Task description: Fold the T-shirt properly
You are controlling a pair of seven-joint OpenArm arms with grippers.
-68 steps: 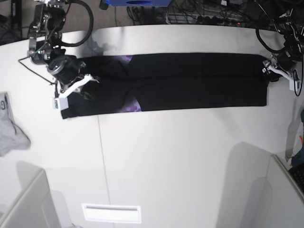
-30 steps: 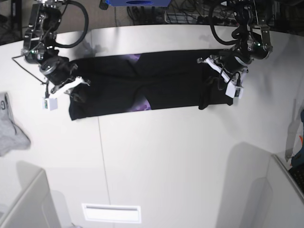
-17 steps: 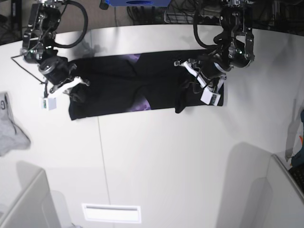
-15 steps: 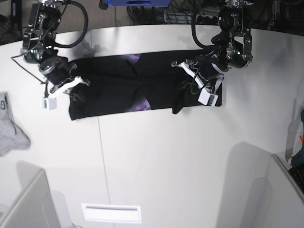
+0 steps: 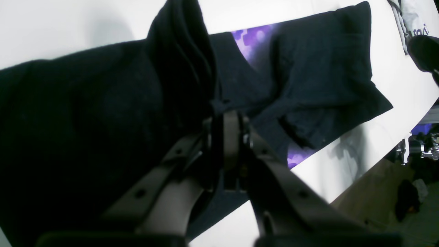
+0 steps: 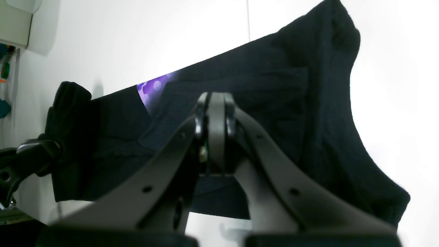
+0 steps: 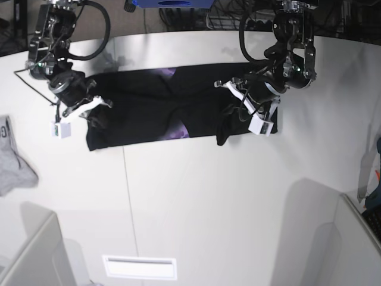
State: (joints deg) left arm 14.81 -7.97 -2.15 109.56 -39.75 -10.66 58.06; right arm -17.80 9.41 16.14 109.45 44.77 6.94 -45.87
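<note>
The black T-shirt [image 7: 143,107] lies as a long folded strip across the far part of the white table [image 7: 208,202], with purple print [image 7: 178,130] showing at a fold. My left gripper [image 7: 235,113] is shut on the shirt's right end and holds it raised over the strip's middle. In the left wrist view the fingers [image 5: 228,120] pinch a bunched ridge of black cloth [image 5: 181,51]. My right gripper [image 7: 95,114] is shut on the shirt's left end. In the right wrist view its fingers [image 6: 214,103] are closed on the dark fabric [image 6: 291,96].
A small grey cloth [image 7: 12,158] lies at the table's left edge. A white rectangular plate [image 7: 140,267] sits near the front edge. Grey bins stand at the front left [image 7: 36,256] and front right [image 7: 357,238]. Cables [image 7: 250,21] run behind the table.
My left gripper has carried the shirt's right end leftward, from the far right to over the strip's middle, shortening the strip. It has nearly stopped. The right arm has hardly moved.
</note>
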